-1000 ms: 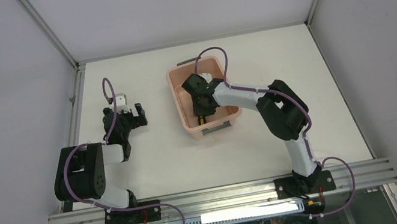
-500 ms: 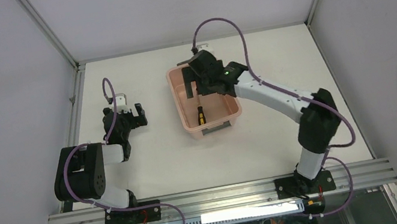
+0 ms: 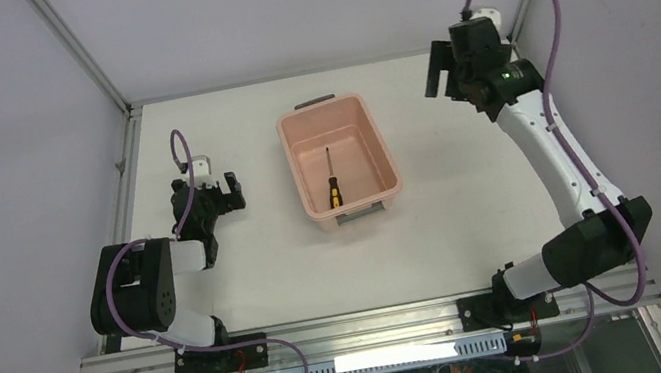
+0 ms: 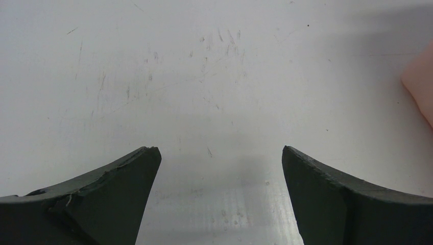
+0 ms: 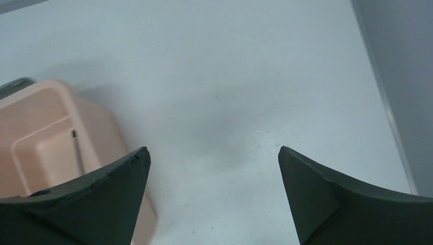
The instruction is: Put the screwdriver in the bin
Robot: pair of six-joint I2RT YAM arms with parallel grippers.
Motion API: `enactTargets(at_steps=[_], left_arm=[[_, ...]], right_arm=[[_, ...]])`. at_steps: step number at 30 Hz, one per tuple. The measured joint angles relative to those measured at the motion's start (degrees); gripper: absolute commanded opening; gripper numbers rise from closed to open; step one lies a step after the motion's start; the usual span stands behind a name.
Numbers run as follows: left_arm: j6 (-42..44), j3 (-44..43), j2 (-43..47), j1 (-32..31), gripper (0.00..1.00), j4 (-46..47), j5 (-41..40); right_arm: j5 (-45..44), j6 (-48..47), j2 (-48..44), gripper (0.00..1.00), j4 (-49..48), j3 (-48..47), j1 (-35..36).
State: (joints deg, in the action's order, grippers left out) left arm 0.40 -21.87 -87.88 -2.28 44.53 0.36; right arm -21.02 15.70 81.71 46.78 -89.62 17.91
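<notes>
Pink bin holds screwdriver; right arm outstretched, right tool agape; left arm folded, left tool agape.

The bin shows only as a blurred, edge-cut pink sliver

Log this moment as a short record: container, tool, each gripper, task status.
bin: salmon-pink rectangular plastic tub, upright, mid-table
screwdriver: small, yellow-and-black handle, lying flat on the bin floor
left gripper: open, empty, over white table left of bin
right gripper: open, empty, raised near far right corner
status: screwdriver in bin, not held
</notes>
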Motion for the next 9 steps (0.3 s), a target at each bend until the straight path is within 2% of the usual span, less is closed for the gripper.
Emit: enactTargets(at_steps=[4, 9], left_arm=[[0.0, 0.0, 0.0, 0.0, 0.99, 0.0, 0.0], [0.0, 0.0, 0.0, 0.0, 0.99, 0.0, 0.0]], right_arm=[[-1.5, -0.5, -2.4, 0.99, 1.5, 2.9, -7.6], [-2.1, -0.7, -4.0, 0.99, 1.7, 5.3, -10.3]])
